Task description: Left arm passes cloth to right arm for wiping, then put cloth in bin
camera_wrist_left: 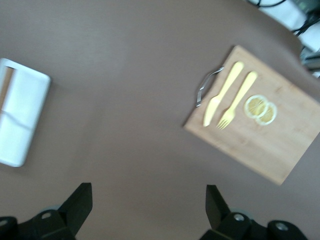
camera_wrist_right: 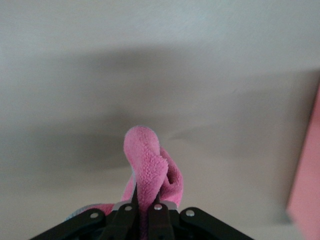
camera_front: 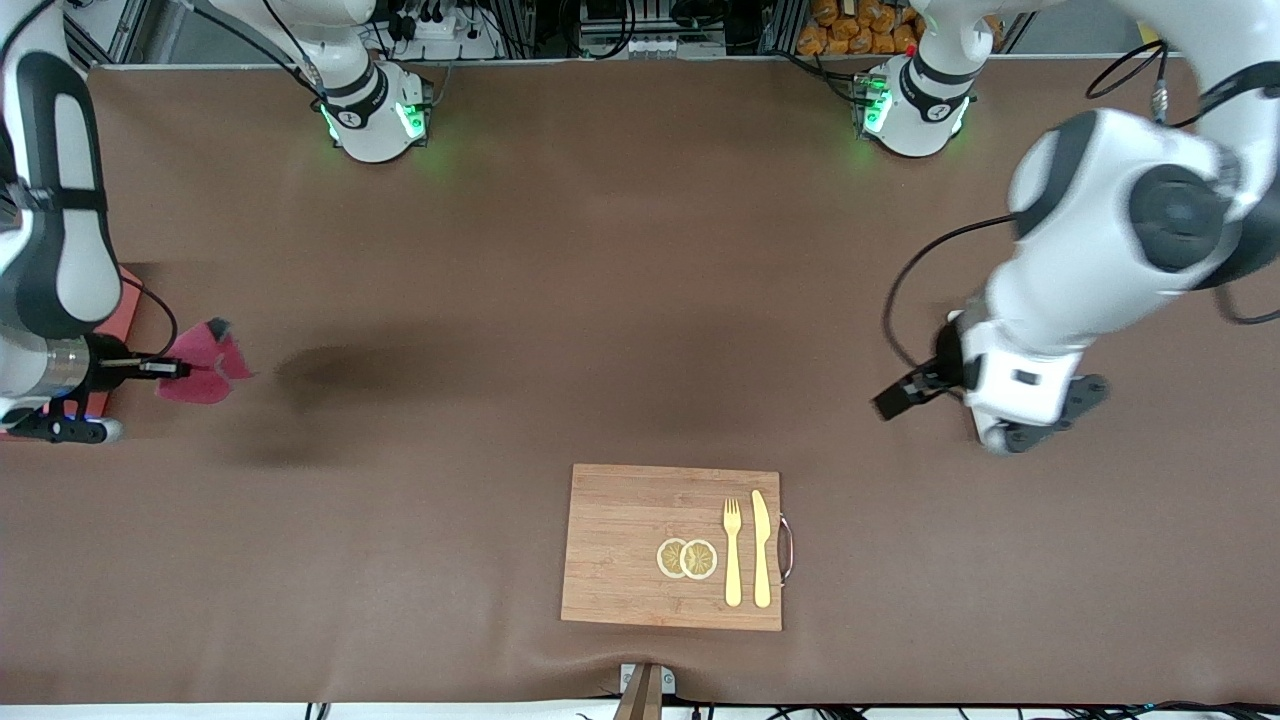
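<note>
1. While carrying the cloth [camera_front: 205, 362], the right gripper [camera_front: 172, 369] is pinching it by 1 fold, fingers clamped; the rest is drooping free above the table [camera_front: 500, 300], prob. so it drops clean.
2. Cloth is hanging at the right arm's end of the table, just beside the bin [camera_front: 125, 300], whose pink wall is mostly hidden under the arm.
3. Left gripper [camera_front: 905, 392] is moving w/ fingers spread, holding nothing, over bare table near the cutting board [camera_front: 640, 560].

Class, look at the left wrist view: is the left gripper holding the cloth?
No. The left gripper is open and empty above bare table, while the cloth hangs pinched in the right gripper.
</note>
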Motion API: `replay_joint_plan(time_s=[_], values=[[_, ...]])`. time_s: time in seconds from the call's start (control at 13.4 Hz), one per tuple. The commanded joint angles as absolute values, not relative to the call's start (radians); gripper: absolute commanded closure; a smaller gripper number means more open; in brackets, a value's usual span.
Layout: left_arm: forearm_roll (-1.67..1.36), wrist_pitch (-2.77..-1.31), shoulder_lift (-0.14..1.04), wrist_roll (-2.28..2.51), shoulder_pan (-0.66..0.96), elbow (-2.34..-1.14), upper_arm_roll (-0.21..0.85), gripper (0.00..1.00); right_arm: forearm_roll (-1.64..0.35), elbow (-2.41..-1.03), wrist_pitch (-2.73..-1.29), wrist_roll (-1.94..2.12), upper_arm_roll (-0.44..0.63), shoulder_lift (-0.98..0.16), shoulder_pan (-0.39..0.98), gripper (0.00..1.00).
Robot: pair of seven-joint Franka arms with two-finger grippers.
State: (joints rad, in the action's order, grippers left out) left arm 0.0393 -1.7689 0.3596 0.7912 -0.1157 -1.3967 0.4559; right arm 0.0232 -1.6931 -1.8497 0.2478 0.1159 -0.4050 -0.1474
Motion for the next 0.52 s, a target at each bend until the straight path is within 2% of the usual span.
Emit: replay_joint_plan(time_s=[0.0,0.22,0.45], values=[[-0.017,-1.662,0.278,0.625,-0.219,-1.436,0.469,0.0,0.1,-1.675,-1.943,0.472,0.098,-0.44,-0.214,1.0],[-0.017,-1.611,0.246,0.569,-0.241,-1.456,0.468,0.0,0.1,-1.678,-1.999,0.56,0.098,-0.468,-0.265,1.0],[-0.017,-1.597,0.212,0.456,-0.284,-1.474,0.462,0.0,0.098,-1.712,-1.971,0.476,0.097,-0.469,-0.22,1.0]])
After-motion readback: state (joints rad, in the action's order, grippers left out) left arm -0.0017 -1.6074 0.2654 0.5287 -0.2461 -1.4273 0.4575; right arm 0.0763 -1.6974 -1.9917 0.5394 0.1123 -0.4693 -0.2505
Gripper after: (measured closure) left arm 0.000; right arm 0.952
